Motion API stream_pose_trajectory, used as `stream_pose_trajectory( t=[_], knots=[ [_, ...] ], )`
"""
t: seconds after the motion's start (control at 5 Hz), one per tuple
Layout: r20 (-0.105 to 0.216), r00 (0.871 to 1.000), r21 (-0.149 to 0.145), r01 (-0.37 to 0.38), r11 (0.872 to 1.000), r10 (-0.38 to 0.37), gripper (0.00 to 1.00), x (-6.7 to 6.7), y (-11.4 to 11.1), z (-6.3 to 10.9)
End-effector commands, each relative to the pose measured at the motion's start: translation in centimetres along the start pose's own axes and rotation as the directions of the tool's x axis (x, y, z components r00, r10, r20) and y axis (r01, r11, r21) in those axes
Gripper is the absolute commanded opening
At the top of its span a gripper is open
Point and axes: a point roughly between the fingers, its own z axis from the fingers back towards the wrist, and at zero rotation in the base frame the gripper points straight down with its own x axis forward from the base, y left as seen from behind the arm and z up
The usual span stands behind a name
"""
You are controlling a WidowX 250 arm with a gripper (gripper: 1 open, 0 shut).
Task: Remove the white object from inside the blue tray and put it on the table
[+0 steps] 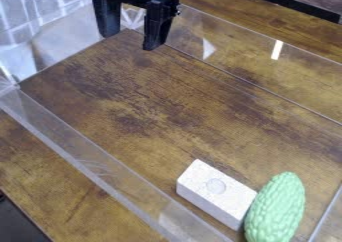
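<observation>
The white object [214, 191] is a small rectangular block with a round dimple. It lies flat at the lower right, beside a green bumpy lump [277, 210]. Both sit inside a see-through tray whose pale bluish wall [80, 151] runs diagonally along the near side. The brown wood of the table [40, 186] shows through the tray and around it. My black gripper [134, 31] hangs at the top of the view, far from the white object. It is open, with nothing between its fingers.
The tray's far wall [267, 56] crosses the upper right and catches glare. Crumpled white cloth or plastic [34, 26] lies at the upper left behind the gripper. The tray's floor between gripper and block shows worn brown grain.
</observation>
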Motion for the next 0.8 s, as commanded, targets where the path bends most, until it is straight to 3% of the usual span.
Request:
stream_pose_trajectory(
  t=[0.0, 0.2, 0.4, 0.6],
  knots=[
    [-0.013, 1.000, -0.002, 0.017, 1.000, -0.017, 1.00, -0.2, -0.5, -0.6],
    [-0.017, 0.994, -0.007, 0.110, 0.994, -0.111, 1.00, -1.3, -2.6, -1.7],
    [-0.002, 0.970, -0.002, 0.245, 0.970, -0.245, 1.00, -3.4, -6.0, -2.2],
    [0.014, 0.951, 0.020, 0.308, 0.951, -0.308, 1.00, -3.2, -8.4, -3.5]
  ],
)
